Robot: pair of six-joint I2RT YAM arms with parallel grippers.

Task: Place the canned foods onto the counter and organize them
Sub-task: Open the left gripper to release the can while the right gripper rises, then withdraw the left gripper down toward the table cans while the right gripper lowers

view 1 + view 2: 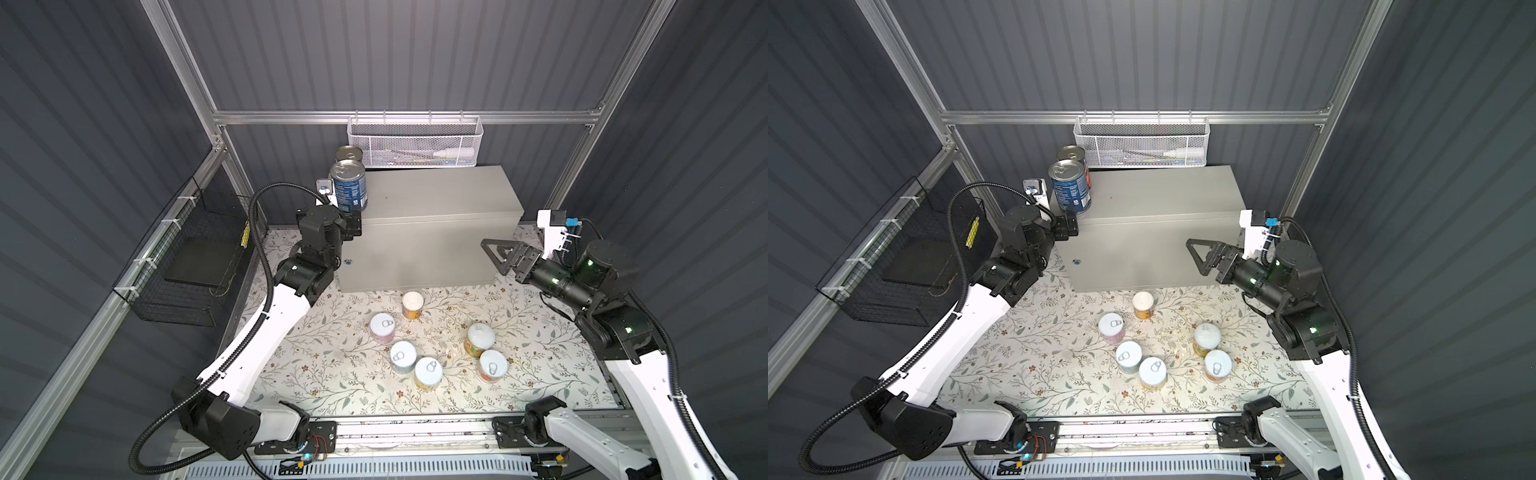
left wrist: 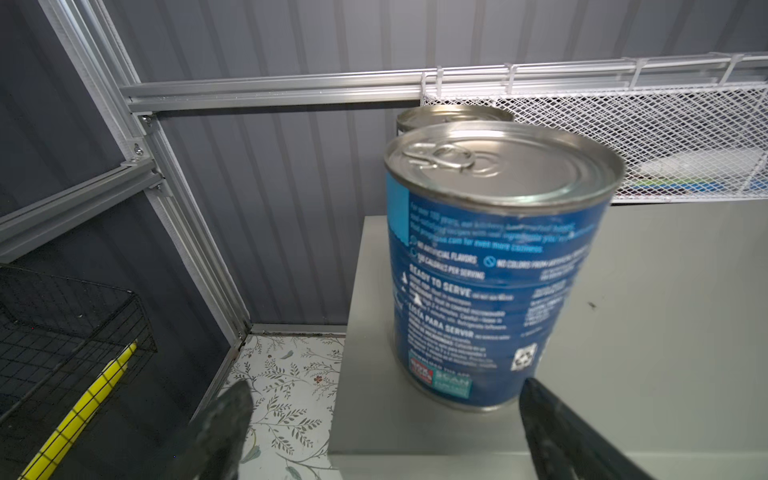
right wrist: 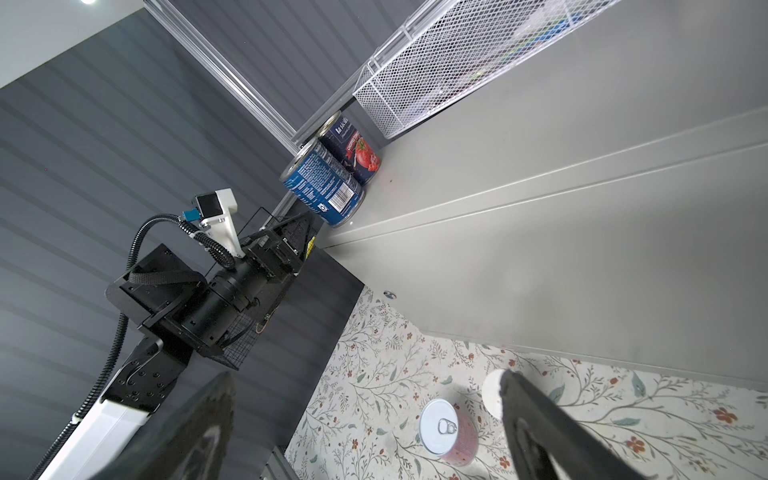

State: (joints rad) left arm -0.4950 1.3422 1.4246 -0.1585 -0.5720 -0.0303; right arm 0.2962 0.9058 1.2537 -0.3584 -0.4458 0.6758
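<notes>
Cans stand on two levels. Two large blue-labelled ones are on the left end of the beige-grey metal cabinet (image 1: 436, 195). The front blue can (image 1: 349, 187) nearly hides the rear can (image 1: 348, 153): the left wrist view gives only its lid rim, while the right wrist view shows tomatoes on its label. Six small white-lidded cans (image 1: 403, 356) are loosely grouped on the floral worktop (image 1: 324, 374) in front of the cabinet. Their labels are hard to read from above, and one is half hidden behind a finger in the right wrist view. What lies in the white mesh basket (image 1: 415, 141) is unclear. The left gripper (image 1: 352, 226) sits at the cabinet's front left corner, just before the front blue can, jaws spread wide and holding nothing. The right gripper (image 1: 498, 255) hovers by the right end of the cabinet's front face, equally wide and empty. Every can is upright, long axis vertical, lid up.
</notes>
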